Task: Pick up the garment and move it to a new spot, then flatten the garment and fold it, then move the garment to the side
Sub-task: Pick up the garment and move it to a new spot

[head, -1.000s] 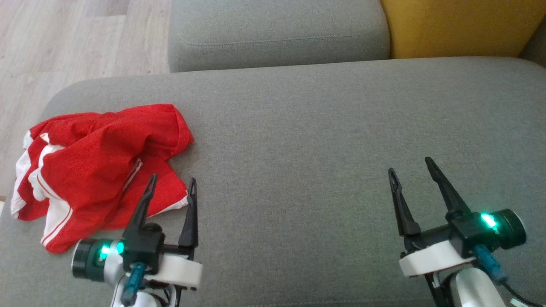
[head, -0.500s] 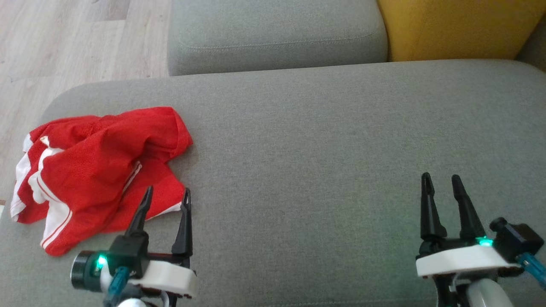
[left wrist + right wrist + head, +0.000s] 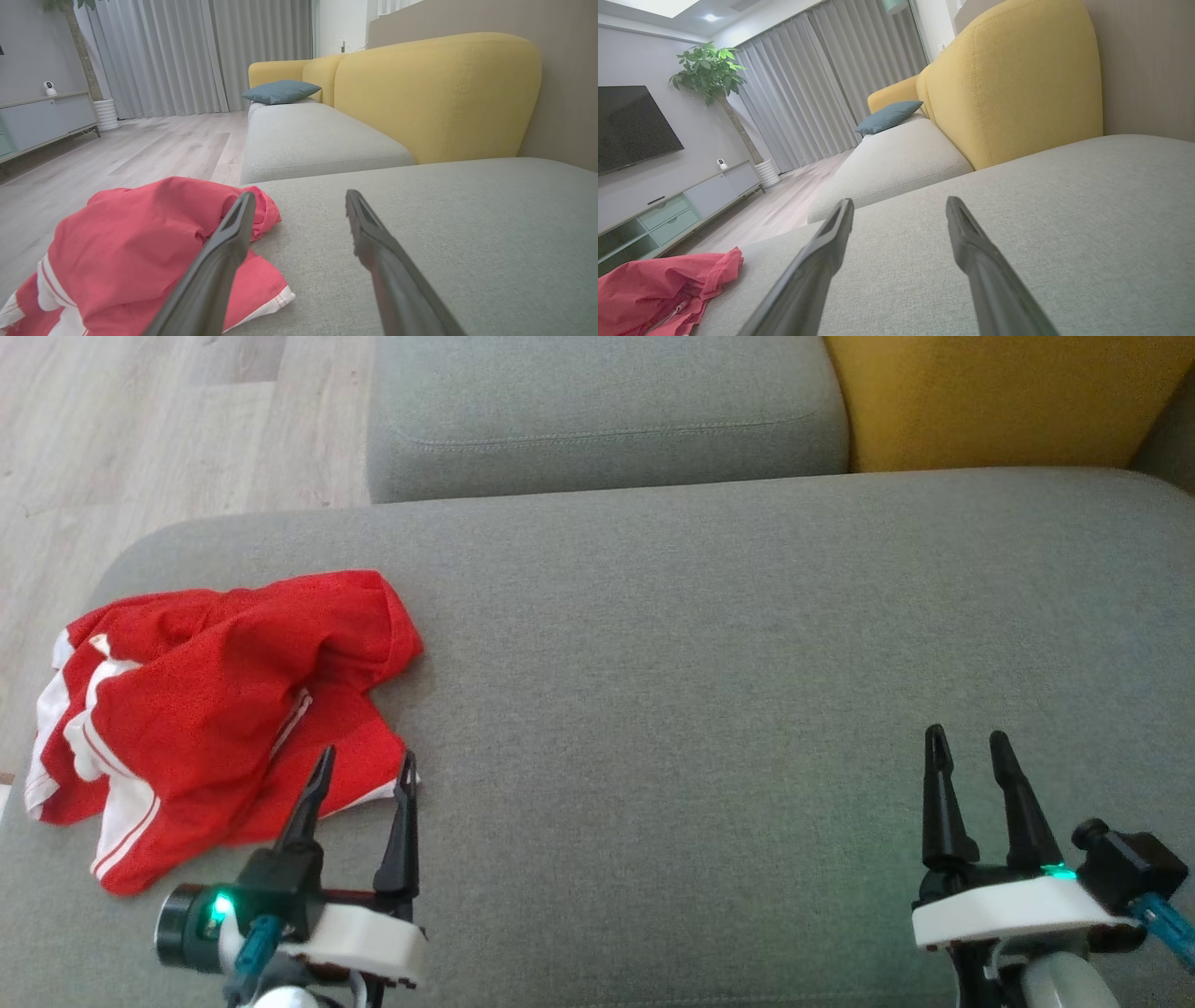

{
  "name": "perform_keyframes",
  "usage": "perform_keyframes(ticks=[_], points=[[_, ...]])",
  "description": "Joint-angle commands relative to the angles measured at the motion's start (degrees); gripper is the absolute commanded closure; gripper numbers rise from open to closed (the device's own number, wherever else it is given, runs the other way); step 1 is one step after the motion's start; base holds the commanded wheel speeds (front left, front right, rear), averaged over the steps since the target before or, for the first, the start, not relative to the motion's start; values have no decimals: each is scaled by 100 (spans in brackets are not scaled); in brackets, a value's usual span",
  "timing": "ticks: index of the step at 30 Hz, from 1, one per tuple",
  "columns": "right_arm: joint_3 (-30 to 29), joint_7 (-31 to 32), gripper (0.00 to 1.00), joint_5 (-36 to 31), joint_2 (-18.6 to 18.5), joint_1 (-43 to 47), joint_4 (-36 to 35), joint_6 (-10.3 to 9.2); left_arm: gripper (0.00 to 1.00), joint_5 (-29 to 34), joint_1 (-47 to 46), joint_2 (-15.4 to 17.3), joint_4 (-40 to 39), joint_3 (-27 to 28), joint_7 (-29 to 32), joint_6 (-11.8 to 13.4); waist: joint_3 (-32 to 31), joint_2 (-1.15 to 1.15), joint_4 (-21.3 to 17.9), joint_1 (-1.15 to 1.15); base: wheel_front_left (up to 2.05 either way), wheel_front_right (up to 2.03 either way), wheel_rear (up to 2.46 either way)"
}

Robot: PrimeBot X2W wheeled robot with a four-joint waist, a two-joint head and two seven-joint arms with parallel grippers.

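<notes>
A red garment (image 3: pixel 215 709) with white stripes lies crumpled at the left end of the grey sofa seat (image 3: pixel 709 672). My left gripper (image 3: pixel 366 765) hovers open just in front of the garment's near right corner, touching nothing. The left wrist view has the garment (image 3: pixel 135 247) to the left of the open left gripper (image 3: pixel 299 200). My right gripper (image 3: pixel 966 743) stands open low at the right over bare cushion, far from the cloth. In the right wrist view the garment (image 3: pixel 658 294) sits at the lower left, with the right gripper (image 3: pixel 899 205) empty.
A second grey seat cushion (image 3: pixel 607 411) lies beyond the seat, with a yellow backrest (image 3: pixel 1008 392) at the upper right. Wooden floor (image 3: pixel 140 439) runs past the sofa's left edge. A blue pillow (image 3: pixel 280 91) rests further along the sofa.
Both grippers drew back toward the near edge of the seat. The right gripper turned so its fingers point straight up the view. The garment has not moved.
</notes>
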Motion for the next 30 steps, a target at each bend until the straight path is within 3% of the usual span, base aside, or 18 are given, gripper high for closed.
perform_keyframes(ticks=[1,11,30], points=[[113,-62,0,-17,-46,-159,-164,22,0,45,-193,-14,-146,261,-70,-38,-1,0,18,0,0,0,0],[252,-62,0,-21,-46,-93,-89,22,0,175,-166,-127,-38,474,-70,-128,-57,0,451,0,0,0,0],[591,-62,0,179,-46,7,-18,22,0,189,-29,-135,18,960,-70,-226,-166,0,2046,0,0,0,0]])
